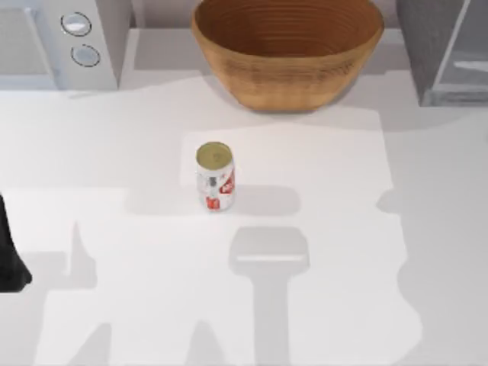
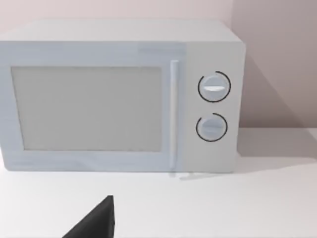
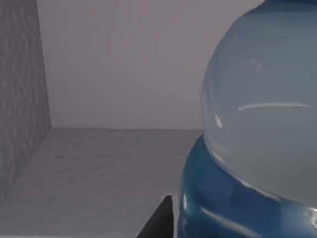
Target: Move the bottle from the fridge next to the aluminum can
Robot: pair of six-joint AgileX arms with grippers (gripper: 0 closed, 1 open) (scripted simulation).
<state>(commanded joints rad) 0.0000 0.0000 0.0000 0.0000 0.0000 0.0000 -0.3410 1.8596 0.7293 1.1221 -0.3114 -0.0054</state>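
Right tool is reaching the bottle (image 3: pixel 257 139) inside the fridge (image 1: pixel 446 49); grip cannot be told; can (image 1: pixel 215 177) is waiting on worktop (image 1: pixel 343 229).

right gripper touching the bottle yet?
Cannot tell. In the right wrist view the bottle looms right beside a dark finger of the right gripper, inside the fridge, but the edge where they would meet is cut off.
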